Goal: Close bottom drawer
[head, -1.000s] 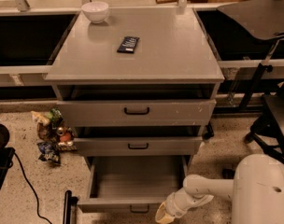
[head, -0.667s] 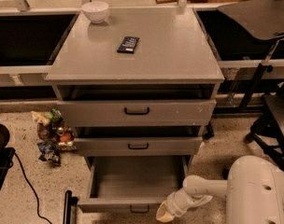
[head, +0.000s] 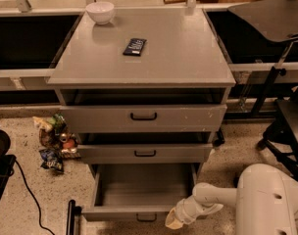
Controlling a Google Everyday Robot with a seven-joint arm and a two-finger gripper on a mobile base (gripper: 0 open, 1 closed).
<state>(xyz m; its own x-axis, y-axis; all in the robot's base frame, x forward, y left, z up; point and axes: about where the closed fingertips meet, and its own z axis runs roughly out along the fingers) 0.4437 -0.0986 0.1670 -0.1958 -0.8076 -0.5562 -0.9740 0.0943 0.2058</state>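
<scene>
Bottom drawer stands pulled out

The grey cabinet (head: 188, 58) has three drawers. Its bottom drawer (head: 139, 190) juts far forward at floor level. The white arm (head: 212, 195) reaches in from the right, with the gripper (head: 176, 222) just beside the drawer's front right corner; how wide it stands cannot be told. On top sit a white bowl (head: 100, 11) and a dark packet (head: 134, 46)

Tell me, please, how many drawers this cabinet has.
3: top drawer just under the cabinet top, middle drawer below it, bottom drawer lowest and pulled far out, with the gripper at its front right corner.
</scene>
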